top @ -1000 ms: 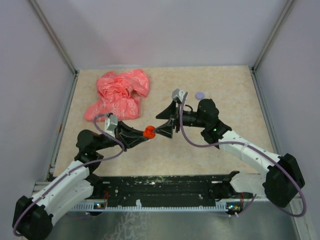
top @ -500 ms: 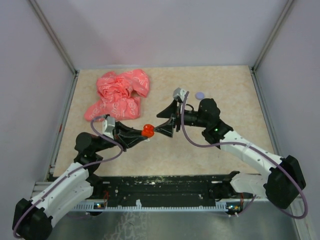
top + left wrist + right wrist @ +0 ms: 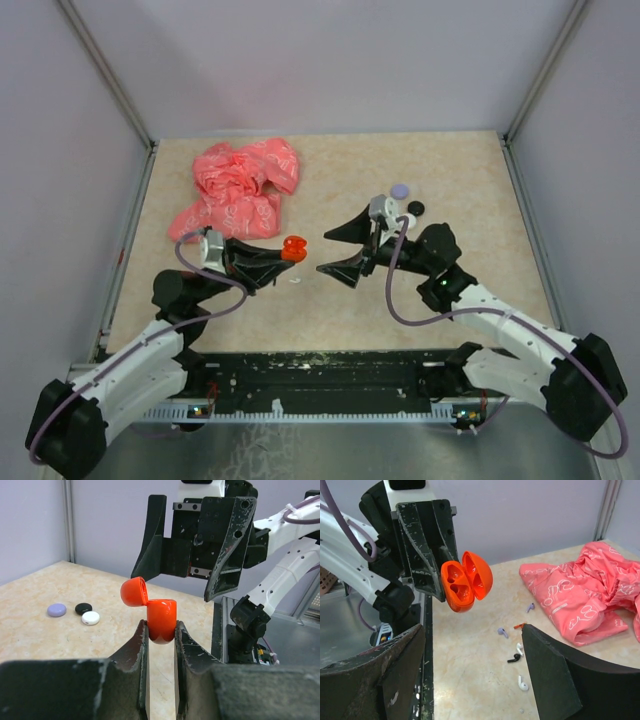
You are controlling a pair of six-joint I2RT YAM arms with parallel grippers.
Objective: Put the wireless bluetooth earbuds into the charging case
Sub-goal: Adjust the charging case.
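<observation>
Aloft, left gripper pinches open-lidded orange charging case; right gripper spread.

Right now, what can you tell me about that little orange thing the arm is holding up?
It is the charging case: a small, egg-shaped shell of glossy orange-red plastic. Its hinged lid stands open, tilted back, and the right wrist view shows two moulded hollows inside, both empty. Its lower half is pinched between the two fingers of the left tool. Nothing else touches it; the right tool is open and apart from it.
</observation>
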